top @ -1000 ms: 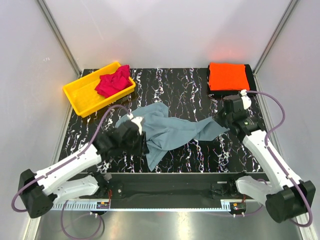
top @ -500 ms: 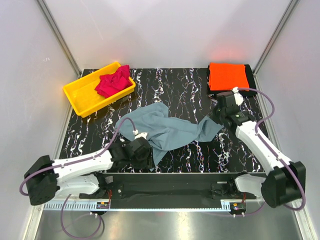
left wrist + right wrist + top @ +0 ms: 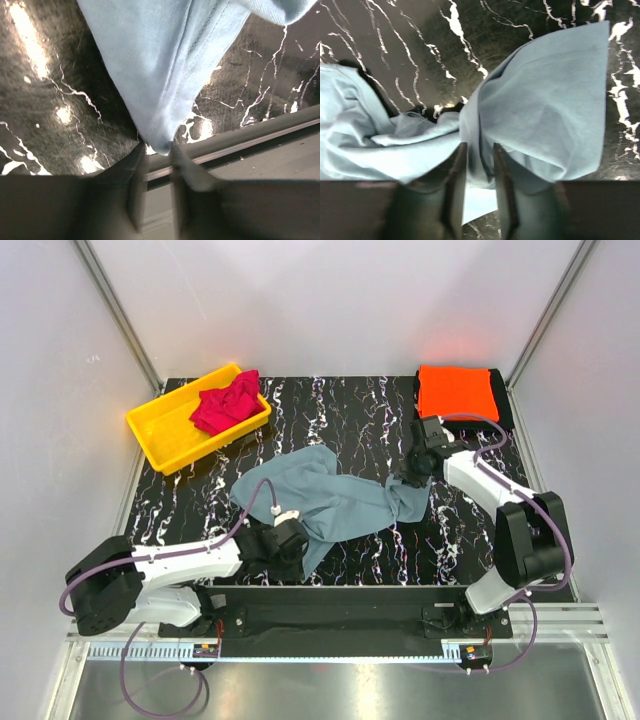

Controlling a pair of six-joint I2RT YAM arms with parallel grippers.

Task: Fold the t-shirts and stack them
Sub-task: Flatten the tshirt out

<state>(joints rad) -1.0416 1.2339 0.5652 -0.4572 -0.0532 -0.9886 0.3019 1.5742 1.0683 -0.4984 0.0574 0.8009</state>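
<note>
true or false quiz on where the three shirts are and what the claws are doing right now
1. The crimson-magenta cloth t-shirt lies crumpled in the yellow plastic bin. True.
2. The bright orange cloth t-shirt is spread open in the middle of the black marbled table. False: it lies folded at the far right corner.
3. The left claw is closing on the dusty grey-blue cloth t-shirt and the right claw is letting go of it. True.
4. The grey-blue t-shirt is folded into a neat square. False: it lies rumpled, strung out between the two claws.
</note>
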